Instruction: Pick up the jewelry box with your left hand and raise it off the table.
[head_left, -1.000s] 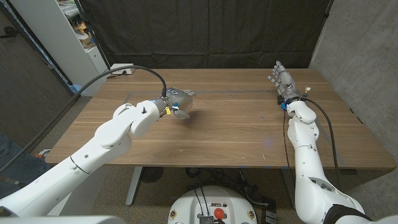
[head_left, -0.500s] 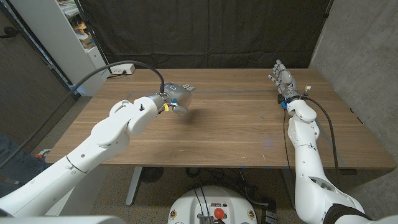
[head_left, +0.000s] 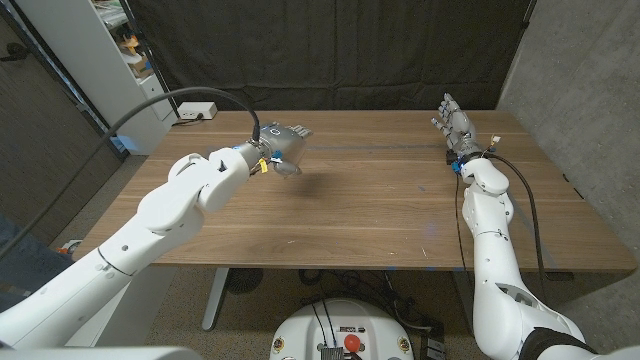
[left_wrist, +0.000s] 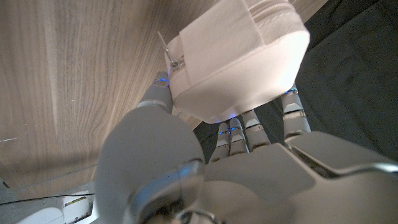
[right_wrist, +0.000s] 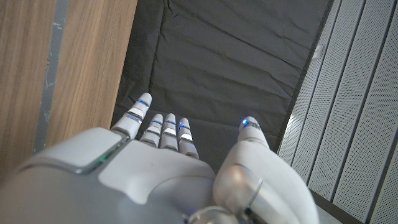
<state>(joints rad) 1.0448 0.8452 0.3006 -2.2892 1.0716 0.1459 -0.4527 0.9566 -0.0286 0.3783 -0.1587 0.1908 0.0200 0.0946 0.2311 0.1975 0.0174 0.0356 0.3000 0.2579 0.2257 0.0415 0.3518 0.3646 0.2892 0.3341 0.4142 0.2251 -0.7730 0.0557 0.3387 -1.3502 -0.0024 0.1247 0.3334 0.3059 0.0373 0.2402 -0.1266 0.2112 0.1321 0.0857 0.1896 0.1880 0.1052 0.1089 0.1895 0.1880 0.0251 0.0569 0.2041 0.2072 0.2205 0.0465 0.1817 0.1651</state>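
- Presently, my left hand (head_left: 278, 150) has its fingers and thumb closed around the jewelry box (left_wrist: 233, 59), a pale fabric-covered case with a zip pull at one corner.
- In the left wrist view the box sits directly beyond the palm, thumb pressed to one side and fingers (left_wrist: 245, 130) wrapped under the opposite side; the box's long axis runs across the hand, not along the fingers.
- From the head view the box is mostly hidden behind the hand, with a shadow on the wooden table (head_left: 380, 215) just beside and below it. I judge the box is off the surface, though I cannot confirm the gap from this angle.
- Position: box and hand are over the left-centre part of the table, about midway between front and back.
- My right hand (head_left: 453, 125) stands at the far-right part of the table, fingers apart and extended, holding nothing, well apart from the box. The left is the only hand placed for this task.
- Judgement: the lift looks largely accomplished; what remains is a steady hold with the wrist level so the box does not slide along its smooth side.
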